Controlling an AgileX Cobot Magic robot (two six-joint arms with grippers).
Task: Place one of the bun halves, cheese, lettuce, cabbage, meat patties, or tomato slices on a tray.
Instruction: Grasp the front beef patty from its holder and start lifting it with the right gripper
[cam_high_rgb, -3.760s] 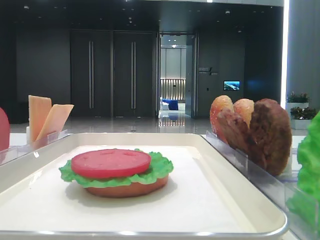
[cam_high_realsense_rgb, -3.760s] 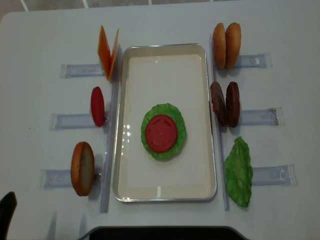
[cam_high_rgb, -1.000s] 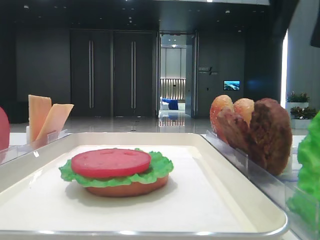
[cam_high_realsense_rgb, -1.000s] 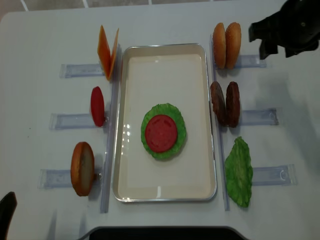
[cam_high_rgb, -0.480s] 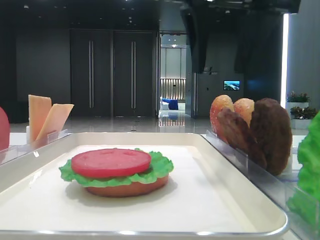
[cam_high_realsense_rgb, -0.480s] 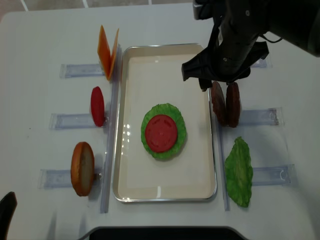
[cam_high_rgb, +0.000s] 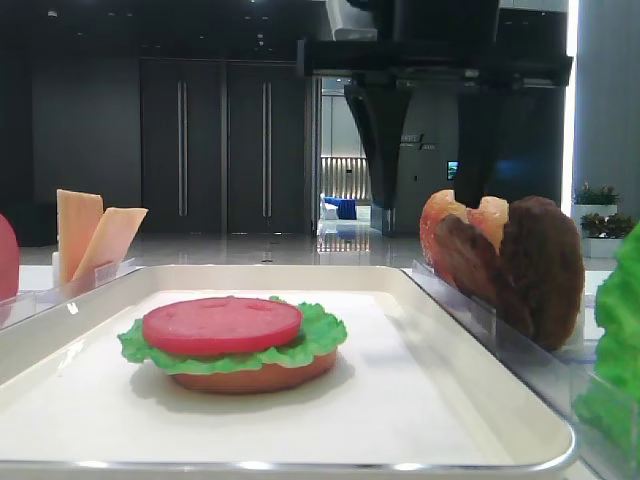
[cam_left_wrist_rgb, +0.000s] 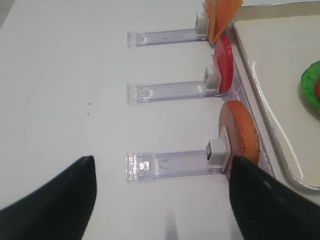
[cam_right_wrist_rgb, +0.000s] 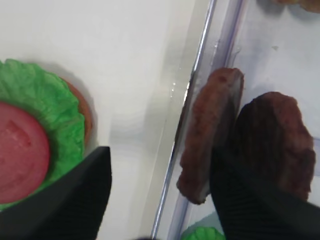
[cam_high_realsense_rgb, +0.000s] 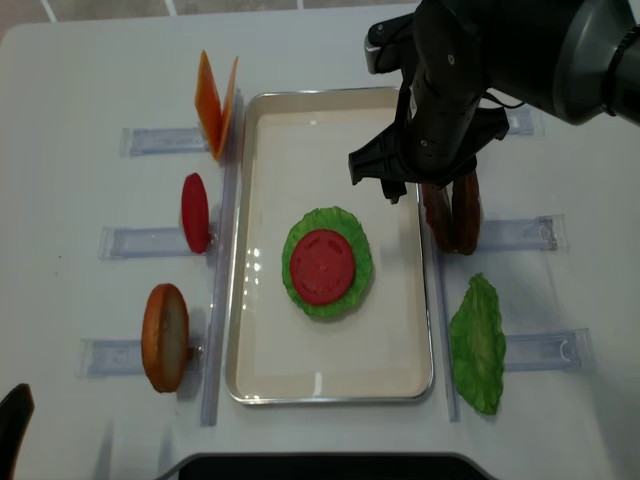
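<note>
The right gripper (cam_right_wrist_rgb: 160, 200), jaws apart, is hovering over the left meat patty (cam_right_wrist_rgb: 210, 132) beside the tray (cam_high_realsense_rgb: 425, 300).

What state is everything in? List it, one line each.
tray: holds burger stack.
tomato slice: flat, topmost on the stack.
meat patties: upright in rack, not yet gripped.
right gripper: open, astride the nearer patty.
left gripper: open, empty.
cheese: upright in its rack.
spare tomato slice: upright in its rack.
left bun half: upright in its rack.
loose lettuce: beside tray.
</note>
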